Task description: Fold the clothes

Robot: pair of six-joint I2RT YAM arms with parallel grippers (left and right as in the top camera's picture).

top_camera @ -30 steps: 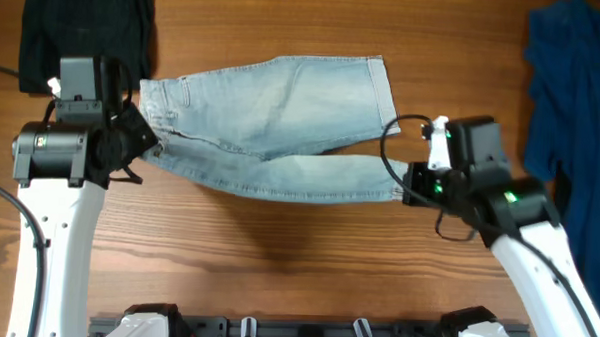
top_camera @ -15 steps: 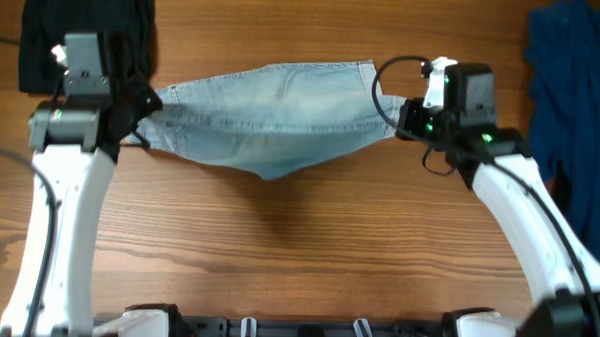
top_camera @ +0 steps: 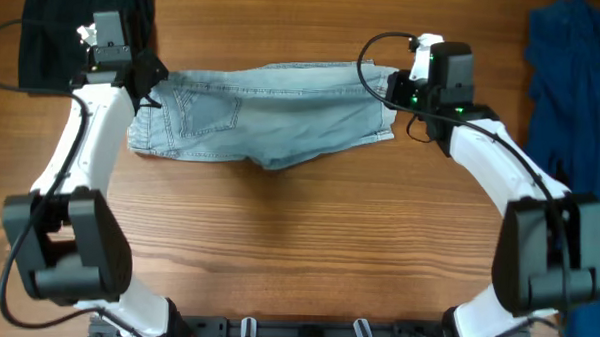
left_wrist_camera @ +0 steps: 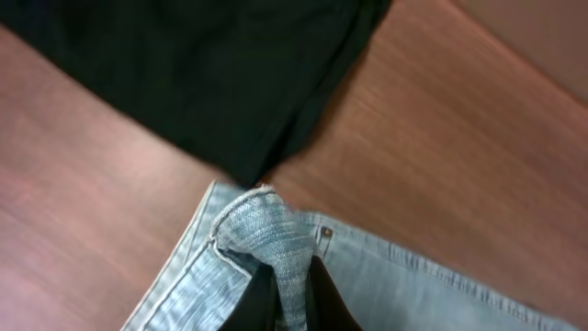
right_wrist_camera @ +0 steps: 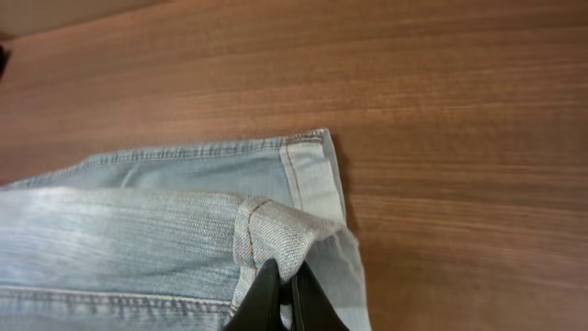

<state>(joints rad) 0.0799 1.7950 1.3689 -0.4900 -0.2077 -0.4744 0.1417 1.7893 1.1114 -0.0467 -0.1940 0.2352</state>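
Note:
The light-blue denim shorts (top_camera: 262, 117) lie folded in half lengthwise across the far middle of the table, back pocket up. My left gripper (top_camera: 148, 78) is shut on the waistband corner at the shorts' left end; the left wrist view shows the pinched denim (left_wrist_camera: 276, 253) between the fingers (left_wrist_camera: 292, 299). My right gripper (top_camera: 391, 90) is shut on the leg hem at the right end; the right wrist view shows the hem (right_wrist_camera: 285, 230) bunched between the fingers (right_wrist_camera: 287, 285).
A black garment (top_camera: 85, 26) lies at the far left corner, right behind the left gripper, and shows in the left wrist view (left_wrist_camera: 202, 74). A dark royal-blue garment (top_camera: 572, 108) lies along the right edge. Wooden table (top_camera: 297, 258) in front.
Both grippers carried the near edge of the shorts up and over to the far edge, folding the shorts in half. Both arms have moved away from me.

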